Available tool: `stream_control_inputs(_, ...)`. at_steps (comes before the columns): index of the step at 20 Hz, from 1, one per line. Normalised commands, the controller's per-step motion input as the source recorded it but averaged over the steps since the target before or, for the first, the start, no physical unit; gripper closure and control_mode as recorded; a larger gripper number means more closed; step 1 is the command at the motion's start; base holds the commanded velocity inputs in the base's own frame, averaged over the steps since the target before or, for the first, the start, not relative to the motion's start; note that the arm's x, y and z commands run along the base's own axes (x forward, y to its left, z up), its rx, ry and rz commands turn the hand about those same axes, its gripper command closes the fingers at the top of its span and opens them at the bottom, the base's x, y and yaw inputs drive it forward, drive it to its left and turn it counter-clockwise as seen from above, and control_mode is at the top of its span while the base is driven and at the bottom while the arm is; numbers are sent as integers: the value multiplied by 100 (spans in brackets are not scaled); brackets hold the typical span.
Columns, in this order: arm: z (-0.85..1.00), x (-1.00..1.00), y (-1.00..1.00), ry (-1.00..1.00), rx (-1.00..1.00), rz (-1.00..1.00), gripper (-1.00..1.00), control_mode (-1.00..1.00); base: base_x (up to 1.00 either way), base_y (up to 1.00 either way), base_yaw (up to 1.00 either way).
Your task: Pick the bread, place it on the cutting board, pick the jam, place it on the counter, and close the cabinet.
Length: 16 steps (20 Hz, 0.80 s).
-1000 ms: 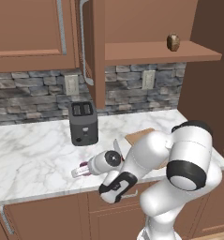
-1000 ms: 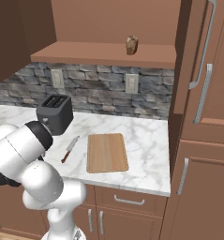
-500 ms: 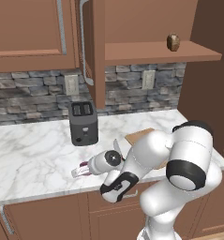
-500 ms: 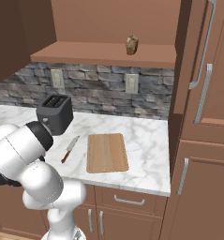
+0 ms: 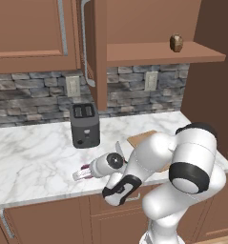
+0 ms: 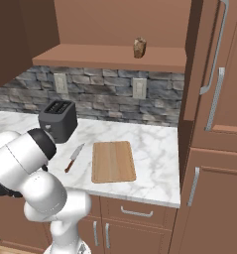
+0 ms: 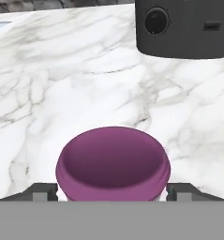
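Jam [image 7: 113, 164]: on marble surface [image 7: 85, 93], in front of toaster [image 5: 84, 125].
Tool [image 7: 113, 191]: spread, tips flanking jar, gap each side.
Bread [image 5: 176, 43]: on shelf, right.
Risk: retreating tips clipping jar, toppling it.

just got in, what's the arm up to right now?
The tool is low over the marble counter in front of the toaster, with the purple jam jar between its fingers, apparently being set down. The bread sits on the wooden shelf, not on the cutting board. The cabinet door is open.
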Motion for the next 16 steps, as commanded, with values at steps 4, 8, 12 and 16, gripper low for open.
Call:
stream_control_inputs(4,0,0,0,0,0,0,-100,-100,0,0,0)
stream_control_inputs(8,0,-1,0,0,0,0,-100,-100,0,0,0)
stream_control_inputs(12,0,-1,0,0,0,0,-100,-100,0,0,0)
stream_control_inputs(16,0,0,0,0,0,0,-100,-100,0,0,0)
